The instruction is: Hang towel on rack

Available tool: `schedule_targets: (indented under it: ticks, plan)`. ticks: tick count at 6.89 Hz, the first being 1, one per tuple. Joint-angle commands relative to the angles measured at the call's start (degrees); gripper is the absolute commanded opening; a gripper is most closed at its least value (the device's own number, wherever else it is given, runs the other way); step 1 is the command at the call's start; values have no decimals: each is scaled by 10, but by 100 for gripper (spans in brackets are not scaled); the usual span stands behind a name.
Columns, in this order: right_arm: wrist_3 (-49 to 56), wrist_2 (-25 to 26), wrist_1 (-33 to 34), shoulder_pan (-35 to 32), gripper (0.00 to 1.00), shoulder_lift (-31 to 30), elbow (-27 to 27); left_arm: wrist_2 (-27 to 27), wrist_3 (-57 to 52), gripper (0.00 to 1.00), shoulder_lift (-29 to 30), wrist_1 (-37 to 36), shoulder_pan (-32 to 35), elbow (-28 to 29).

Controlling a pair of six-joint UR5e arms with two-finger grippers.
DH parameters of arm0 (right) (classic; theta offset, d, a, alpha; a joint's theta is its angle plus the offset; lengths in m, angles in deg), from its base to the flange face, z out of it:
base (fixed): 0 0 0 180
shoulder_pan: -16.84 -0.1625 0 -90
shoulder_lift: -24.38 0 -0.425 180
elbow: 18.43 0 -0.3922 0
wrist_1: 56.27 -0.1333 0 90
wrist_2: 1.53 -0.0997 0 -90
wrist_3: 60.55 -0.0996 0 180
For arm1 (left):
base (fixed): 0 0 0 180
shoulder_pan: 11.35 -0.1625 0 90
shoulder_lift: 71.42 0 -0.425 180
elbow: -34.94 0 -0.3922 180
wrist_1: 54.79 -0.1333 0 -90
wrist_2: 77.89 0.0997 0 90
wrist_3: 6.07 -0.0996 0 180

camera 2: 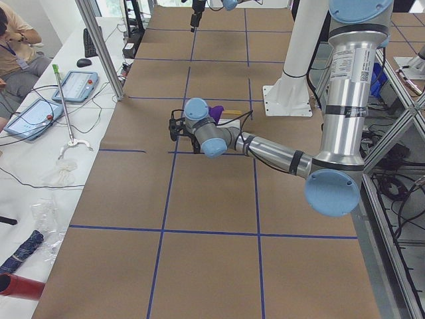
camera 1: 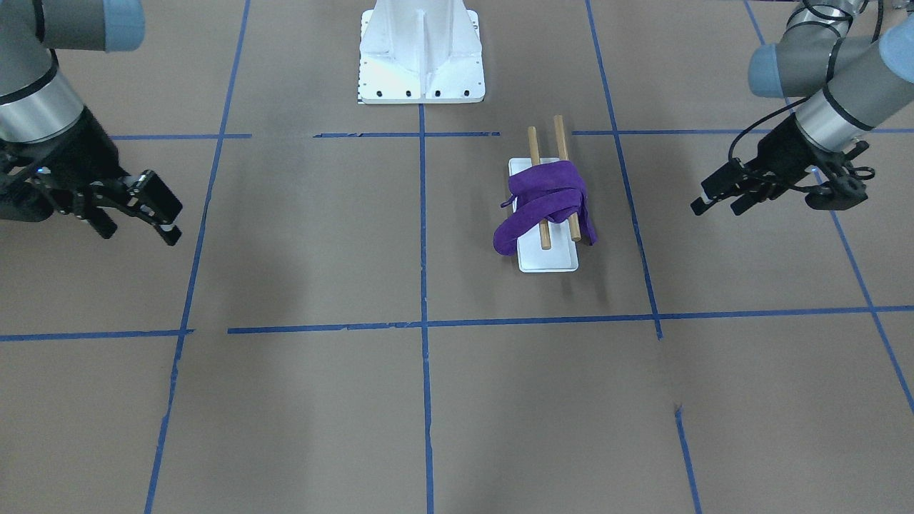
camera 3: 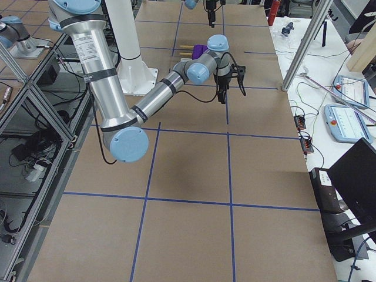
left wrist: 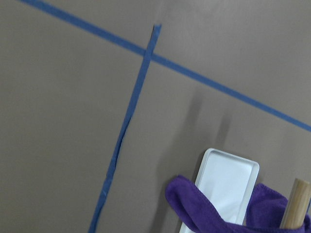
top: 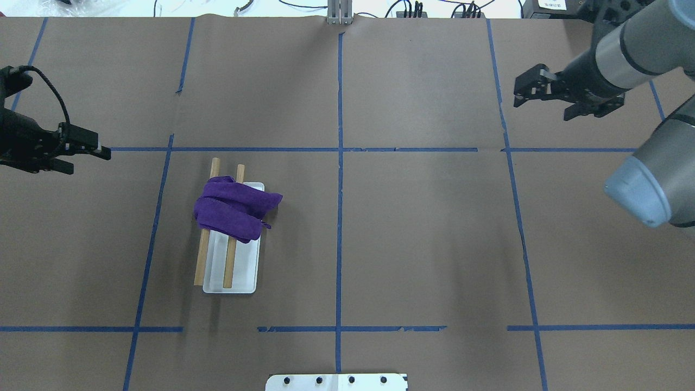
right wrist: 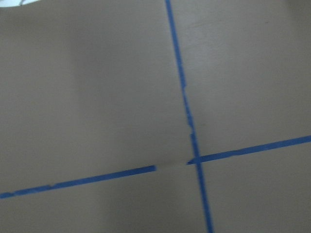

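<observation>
Purple towel (camera 1: 546,198) bunched, draped across both dowels (camera 1: 561,139) of the rack (camera 1: 550,258). Left gripper (camera 1: 715,210) and right gripper (camera 1: 141,235) hover well apart from it, jaws wide

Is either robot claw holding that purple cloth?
No, the purple towel is draped over the rack's wooden dowels, and the left gripper and right gripper are both far from it.

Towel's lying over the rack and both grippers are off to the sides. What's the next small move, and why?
Keep drawing both arms away from the rack, out to the sides. The towel already drapes, bunched, across both dowels of the rack, and the left gripper and right gripper are open, empty and well clear.
</observation>
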Motion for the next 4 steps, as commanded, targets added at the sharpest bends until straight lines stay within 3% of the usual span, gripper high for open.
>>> schedule_targets:
  ticks: [1, 2, 4]
  plan:
    - [261, -22, 6, -82, 100, -116, 4, 3, -242, 100, -28, -3, 96, 57]
    - [349, -51, 5, -128, 100, -153, 27, 2, -352, 100, -34, -6, 147, 95]
    - [595, -117, 2, -233, 100, -171, 143, 2, -567, 100, -35, -38, 201, 162]
